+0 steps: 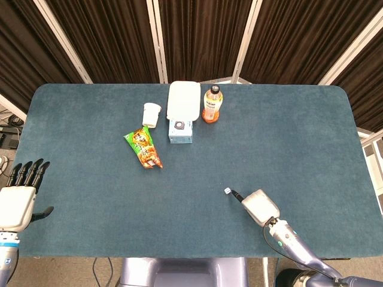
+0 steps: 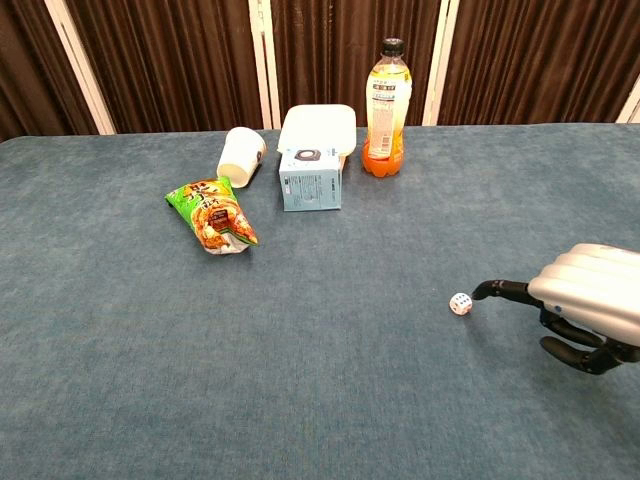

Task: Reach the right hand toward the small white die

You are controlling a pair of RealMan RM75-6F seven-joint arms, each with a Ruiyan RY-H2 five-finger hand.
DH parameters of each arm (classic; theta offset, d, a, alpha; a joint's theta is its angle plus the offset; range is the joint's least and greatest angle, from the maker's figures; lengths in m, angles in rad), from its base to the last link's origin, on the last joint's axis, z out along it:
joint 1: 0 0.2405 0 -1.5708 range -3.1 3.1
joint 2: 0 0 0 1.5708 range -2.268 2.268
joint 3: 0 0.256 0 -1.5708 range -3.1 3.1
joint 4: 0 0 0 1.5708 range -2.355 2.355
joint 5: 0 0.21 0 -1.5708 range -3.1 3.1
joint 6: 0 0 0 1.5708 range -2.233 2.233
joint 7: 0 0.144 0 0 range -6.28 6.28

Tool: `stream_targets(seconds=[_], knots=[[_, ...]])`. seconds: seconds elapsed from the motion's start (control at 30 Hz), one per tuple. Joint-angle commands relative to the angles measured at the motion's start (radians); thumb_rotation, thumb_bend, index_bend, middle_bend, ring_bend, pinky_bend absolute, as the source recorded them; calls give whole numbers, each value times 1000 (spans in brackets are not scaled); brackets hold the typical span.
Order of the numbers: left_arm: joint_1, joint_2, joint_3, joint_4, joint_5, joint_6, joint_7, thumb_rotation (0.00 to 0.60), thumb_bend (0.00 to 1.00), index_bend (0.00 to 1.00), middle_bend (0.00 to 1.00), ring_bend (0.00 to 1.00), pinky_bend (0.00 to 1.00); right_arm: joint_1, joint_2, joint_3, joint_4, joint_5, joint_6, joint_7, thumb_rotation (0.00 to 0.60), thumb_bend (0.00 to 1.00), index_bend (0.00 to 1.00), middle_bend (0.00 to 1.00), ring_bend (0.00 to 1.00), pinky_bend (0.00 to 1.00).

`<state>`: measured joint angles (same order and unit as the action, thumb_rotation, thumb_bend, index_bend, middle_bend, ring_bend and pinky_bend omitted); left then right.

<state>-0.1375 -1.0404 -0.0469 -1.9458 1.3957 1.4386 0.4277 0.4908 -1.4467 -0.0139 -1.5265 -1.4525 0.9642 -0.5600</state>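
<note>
I'm looking down on the table (image 1: 287, 131), where a white box (image 1: 184, 99) is lying at the far side with a blue carton (image 1: 181, 131) just in front of it. An orange bottle (image 1: 212, 104) is standing upright beside the box, a green snack bag (image 1: 143, 149) is lying nearer me, and a white cup (image 1: 151, 114) is tipped over beside the box. My right hand (image 1: 259, 207) is holding nothing, one finger pointing just beside the die (image 1: 227, 191), the others curling under. My left hand (image 1: 21, 197) is hanging open off the table's left edge, fingers straight, gripping nothing.
</note>
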Motion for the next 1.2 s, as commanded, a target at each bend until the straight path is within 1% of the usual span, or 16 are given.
stream_targets(seconds=[0.03, 0.9, 1.2], knots=[[-1, -1, 0, 0, 0, 0, 3, 600, 0, 0, 0, 0, 0, 7, -12, 3, 2, 14, -12, -12, 600, 573, 117, 835, 788, 1000], [-5, -4, 5, 1, -3, -3, 10, 600, 0, 0, 0, 0, 0, 25, -8, -3, 10, 74, -19, -41, 600, 573, 143, 834, 789, 1000], [-6, -5, 6, 1, -4, -5, 13, 600, 0, 0, 0, 0, 0, 24, 14, -25, 0, 83, -32, -38, 600, 573, 150, 835, 789, 1000]])
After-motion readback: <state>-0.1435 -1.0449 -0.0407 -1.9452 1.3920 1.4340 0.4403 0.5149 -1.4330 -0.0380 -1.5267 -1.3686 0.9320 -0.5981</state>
